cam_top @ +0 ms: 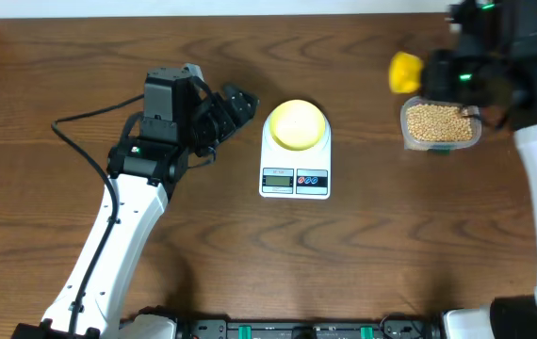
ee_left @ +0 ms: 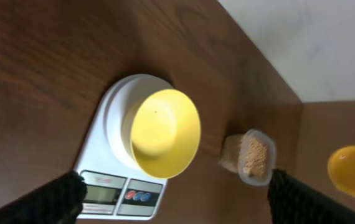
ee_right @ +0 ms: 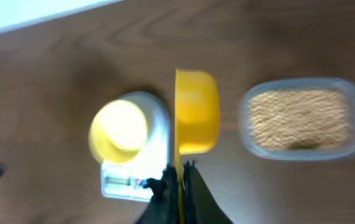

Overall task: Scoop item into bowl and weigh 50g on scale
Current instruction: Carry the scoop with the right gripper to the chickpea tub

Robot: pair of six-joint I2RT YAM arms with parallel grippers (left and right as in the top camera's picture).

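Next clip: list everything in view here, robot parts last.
table: one, dark brown wood, under everything
scale: one, white, table centre
bowl: one, pale yellow, on the scale, empty
container: one, clear, right of the scale
beans: many, tan, in the container
scoop: one, bright yellow, held near the container
left gripper: one, black, open, left of the bowl, holding nothing
right gripper: one, black, shut on the scoop's handle
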